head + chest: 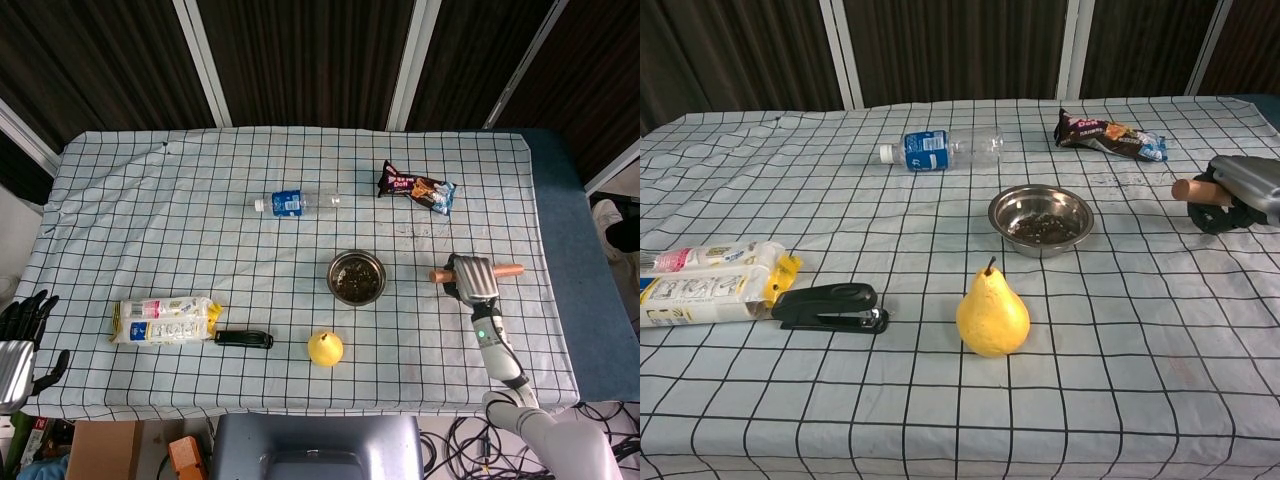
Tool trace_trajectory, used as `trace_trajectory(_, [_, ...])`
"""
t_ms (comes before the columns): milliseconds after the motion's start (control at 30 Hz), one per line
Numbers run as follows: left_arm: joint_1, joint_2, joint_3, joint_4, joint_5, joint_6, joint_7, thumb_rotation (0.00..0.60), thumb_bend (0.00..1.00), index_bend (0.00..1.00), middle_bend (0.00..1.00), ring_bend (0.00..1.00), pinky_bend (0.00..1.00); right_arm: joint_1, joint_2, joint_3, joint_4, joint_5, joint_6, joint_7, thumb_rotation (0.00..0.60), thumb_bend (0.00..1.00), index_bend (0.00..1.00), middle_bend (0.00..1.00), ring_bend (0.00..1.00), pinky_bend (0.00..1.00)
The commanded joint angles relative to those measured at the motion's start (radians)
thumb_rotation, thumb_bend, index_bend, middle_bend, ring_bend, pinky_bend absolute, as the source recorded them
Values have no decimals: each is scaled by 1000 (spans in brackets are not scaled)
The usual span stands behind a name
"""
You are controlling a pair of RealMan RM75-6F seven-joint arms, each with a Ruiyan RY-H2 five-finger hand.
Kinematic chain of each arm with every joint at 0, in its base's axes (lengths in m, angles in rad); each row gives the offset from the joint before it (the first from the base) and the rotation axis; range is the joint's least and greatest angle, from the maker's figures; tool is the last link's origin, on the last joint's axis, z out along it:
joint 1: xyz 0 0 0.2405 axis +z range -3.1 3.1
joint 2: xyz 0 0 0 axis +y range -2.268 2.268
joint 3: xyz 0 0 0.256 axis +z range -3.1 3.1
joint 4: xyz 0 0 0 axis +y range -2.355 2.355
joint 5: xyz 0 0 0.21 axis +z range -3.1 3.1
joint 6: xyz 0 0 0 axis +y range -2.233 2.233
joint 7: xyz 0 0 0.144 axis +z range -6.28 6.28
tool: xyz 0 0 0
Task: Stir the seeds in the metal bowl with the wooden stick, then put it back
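Note:
A metal bowl with dark seeds in it stands right of the table's middle. My right hand grips the wooden stick low over the cloth, to the right of the bowl. The stick lies roughly level, one end poking toward the bowl and the other out past the hand. My left hand hangs off the table's left edge, fingers apart and holding nothing.
A yellow pear and a black stapler lie near the front. A plastic bottle, a snack wrapper and a white-and-yellow packet also lie on the checked cloth.

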Motion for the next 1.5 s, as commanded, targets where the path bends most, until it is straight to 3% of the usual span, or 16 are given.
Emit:
trace_trajectory(33, [-1, 0, 2, 2, 5, 1, 0, 600, 400, 0, 0, 0, 19, -8, 22, -4, -23, -10, 19, 0, 600, 456, 264, 379, 377, 488])
trace_trajectory(367, [-5, -3, 5, 2, 11, -3, -2, 600, 400, 0, 0, 7, 19, -23, 114, -21, -149, -6, -31, -80, 598, 212, 115, 184, 161, 263])
trace_trajectory(633, [-6, -3, 4, 1, 7, -6, 0, 600, 400, 0, 0, 12, 20, -25, 137, -14, -224, 9, -37, -153, 599, 175, 46, 124, 114, 209])
trace_trajectory(900, [-3, -1, 3, 2, 6, 1, -6, 600, 400, 0, 0, 14, 19, -47, 203, -27, -335, 0, -14, -191, 585, 174, 44, 115, 113, 197])
trace_trajectory(1067, [3, -1, 2, 1, 12, 18, -3, 600, 400, 0, 0, 14, 19, -92, 318, -46, -518, -53, 102, -220, 588, 174, 12, 42, 56, 157])
trace_trajectory(1233, [10, -1, 2, 1, 18, 35, 1, 600, 400, 0, 0, 10, 19, -219, 555, -110, -927, -87, 266, -436, 599, 175, 0, 0, 0, 120])
trace_trajectory(1367, [13, 0, 3, 0, 21, 40, 2, 600, 399, 0, 0, 4, 19, -271, 619, -144, -1033, -101, 327, -515, 600, 176, 0, 0, 0, 112])
trace_trajectory(1500, [19, 6, 14, -8, 39, 49, 6, 600, 400, 0, 0, 0, 19, -416, 705, -235, -1170, -179, 519, -649, 600, 175, 0, 0, 0, 89])
